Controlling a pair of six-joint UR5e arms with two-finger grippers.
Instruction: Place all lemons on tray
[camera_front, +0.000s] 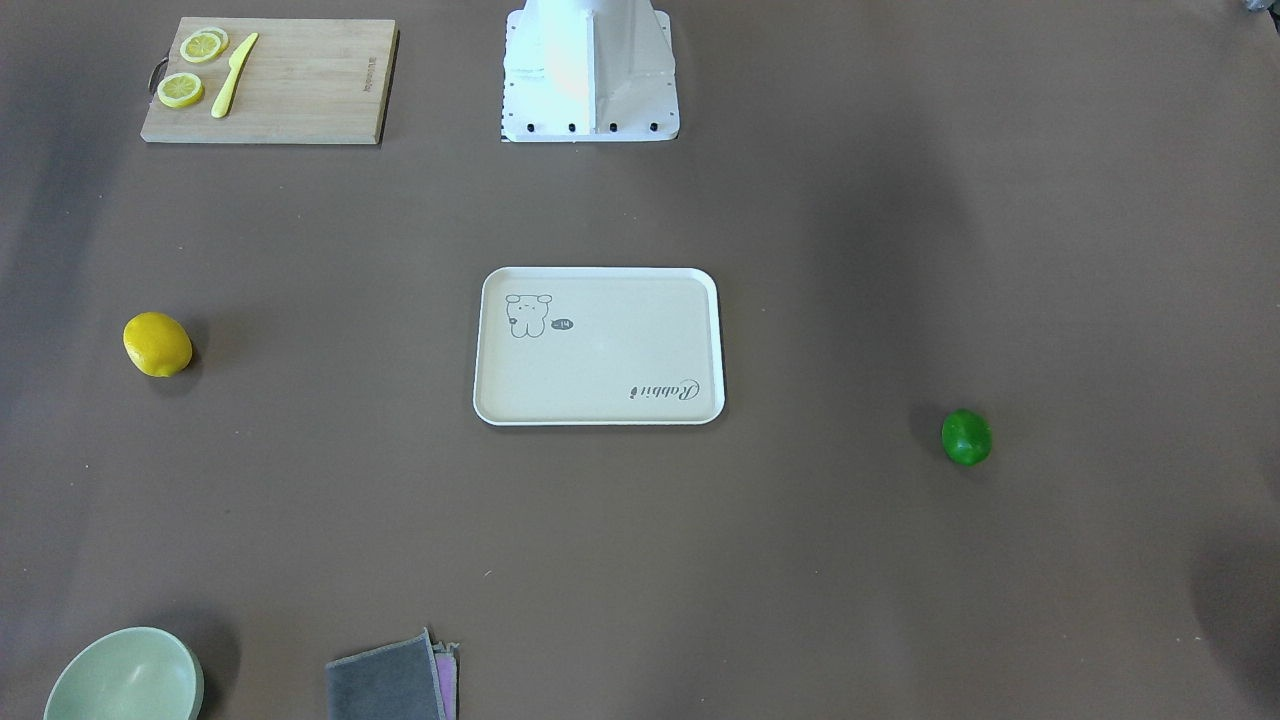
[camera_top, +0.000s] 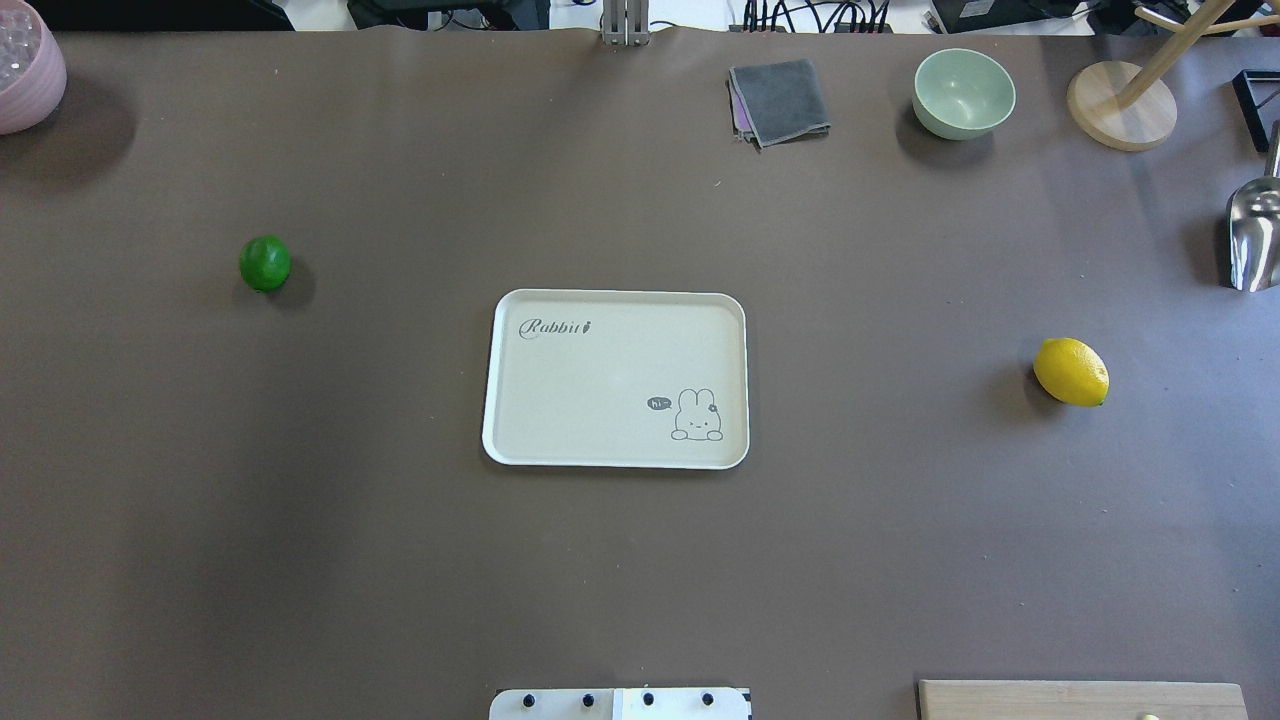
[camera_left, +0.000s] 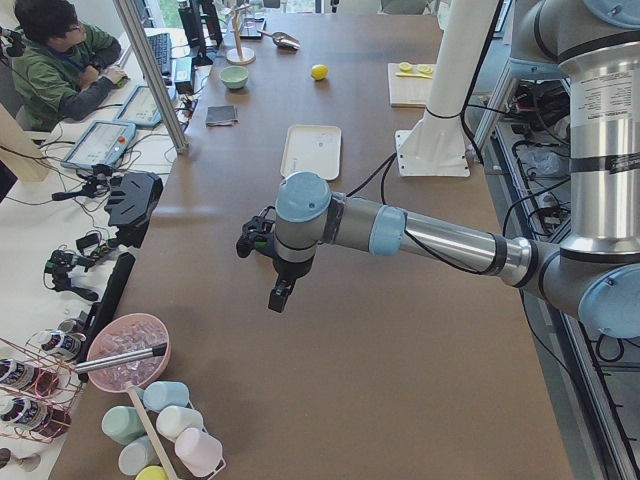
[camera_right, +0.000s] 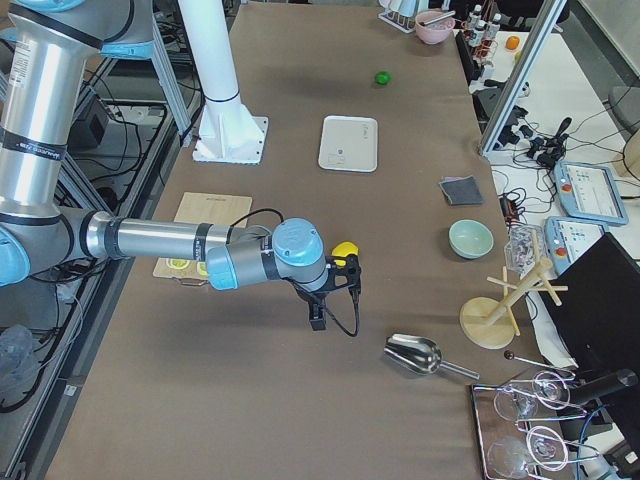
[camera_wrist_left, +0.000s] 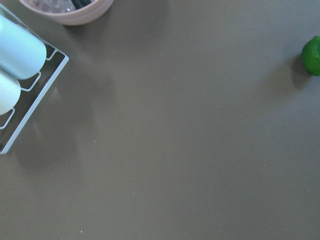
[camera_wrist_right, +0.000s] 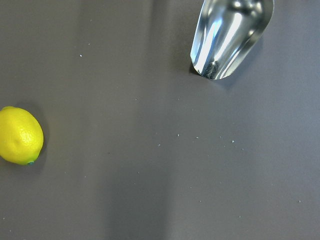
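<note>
The bright yellow oval lemon (camera_top: 1071, 372) is seen lying on the brown table (camera_top: 400, 580), well to the robot's right of the flat cream rectangular tray (camera_top: 610, 380). The glossy green lime (camera_top: 265, 263) lies well apart on the tray's other side, to the robot's left. Nothing is carried by the tray, so the task is judged to be at its very start, with a first reach in hand. The left gripper (camera_left: 281, 297) and the right gripper (camera_right: 318, 318) are shown only in the side views, each hanging point-down above the table. How far either claw is spread cannot be told, though with both fruits on the table neither is taken to hold one. From each wrist camera the nearer fruit is caught only at the picture's edge, so each claw would best be centred over its fruit before descent. The fingers are best closed across the short axis, gently, since such a rounded fruit is judged likely to roll or squirt aside. The raised white rim should be cleared on the way in, and room left on the tray floor for the second fruit. On the tray the script word "Rabbit" can be read, and a small speech bubble reading "hi~" is set beside the rabbit drawing. A dark mark on the wooden cutting board (camera_front: 300, 85) is too small to be read.
</note>
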